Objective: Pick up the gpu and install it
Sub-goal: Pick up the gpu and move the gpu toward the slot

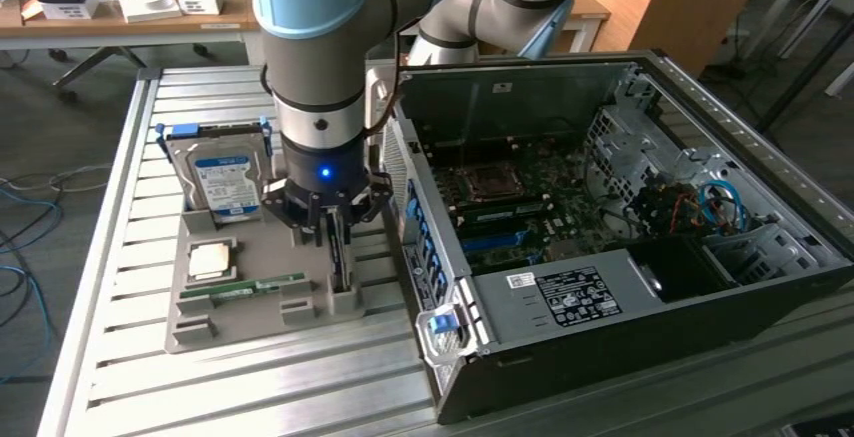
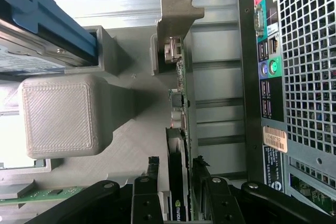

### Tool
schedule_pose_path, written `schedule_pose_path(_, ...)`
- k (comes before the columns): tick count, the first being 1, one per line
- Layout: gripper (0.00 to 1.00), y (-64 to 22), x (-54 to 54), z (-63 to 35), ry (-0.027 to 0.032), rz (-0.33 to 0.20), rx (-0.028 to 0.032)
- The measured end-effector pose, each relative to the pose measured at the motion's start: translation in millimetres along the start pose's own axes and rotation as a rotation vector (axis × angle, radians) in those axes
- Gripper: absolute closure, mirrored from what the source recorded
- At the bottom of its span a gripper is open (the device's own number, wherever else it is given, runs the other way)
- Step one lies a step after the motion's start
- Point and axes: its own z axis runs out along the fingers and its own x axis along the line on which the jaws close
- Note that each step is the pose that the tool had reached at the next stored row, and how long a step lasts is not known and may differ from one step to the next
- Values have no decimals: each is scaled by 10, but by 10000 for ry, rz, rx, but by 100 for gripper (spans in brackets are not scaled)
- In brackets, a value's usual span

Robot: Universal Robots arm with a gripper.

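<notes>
Your gripper (image 1: 336, 257) hangs straight down over the grey tray (image 1: 267, 257). Its jaws are spread, with one black finger (image 2: 152, 182) on each flat side of the gpu (image 2: 181, 103). The card stands on edge in its slot in the tray, directly between the jaws. In the wrist view you can see a thin gap between one finger and the card. The other finger sits so close that you cannot tell whether it touches, but the jaws are not clamped on the card. The card's silvery bracket (image 2: 176, 19) is at the end farthest from the jaws, well clear of both fingers. The card's seated edge is hidden in the slot, and the stretch between the fingers runs out of the wrist picture. In the exterior view the wrist and fingers cover only part of the card. Beyond one jaw, on the side away from the computer case (image 1: 601, 287), stands the hard drive (image 1: 224, 185), cut off by the wrist frame. The green memory stick (image 1: 247, 287) stands on edge on that same side. Beside the other jaw is the case's rear panel (image 2: 304, 77), where the sticker's print is too blurred to read. The motherboard (image 1: 507, 207) shows through the open side, but its slots are hard to make out.
</notes>
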Motion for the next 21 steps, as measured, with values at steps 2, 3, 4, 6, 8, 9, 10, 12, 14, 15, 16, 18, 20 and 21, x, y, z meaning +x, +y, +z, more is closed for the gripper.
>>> schedule_pose_path(2, 61, 0, 0, 0, 0, 0, 0)
schedule_pose_path(3, 61, 0, 0, 0, 0, 0, 0)
schedule_pose_path(4, 61, 0, 0, 0, 0, 0, 0)
schedule_pose_path(6, 61, 0, 0, 0, 0, 0, 0)
schedule_pose_path(8, 62, 0, 0, 0, -1, 0, 0)
schedule_pose_path(9, 69, 0, 0, 0, 2, -1, 0)
schedule_pose_path(10, 73, 0, 0, 0, 2, -1, 0)
schedule_pose_path(12, 73, 0, 0, 0, 0, 0, 0)
schedule_pose_path(14, 73, 0, 0, 0, 0, -1, 0)
schedule_pose_path(15, 73, 0, 0, 0, 0, -1, 0)
schedule_pose_path(16, 73, 0, 0, 0, 0, 0, 0)
schedule_pose_path(18, 73, 0, 0, 0, 0, 0, 0)
schedule_pose_path(20, 73, 0, 0, 0, -1, 0, -1)
schedule_pose_path(21, 73, 0, 0, -1, -2, 0, -2)
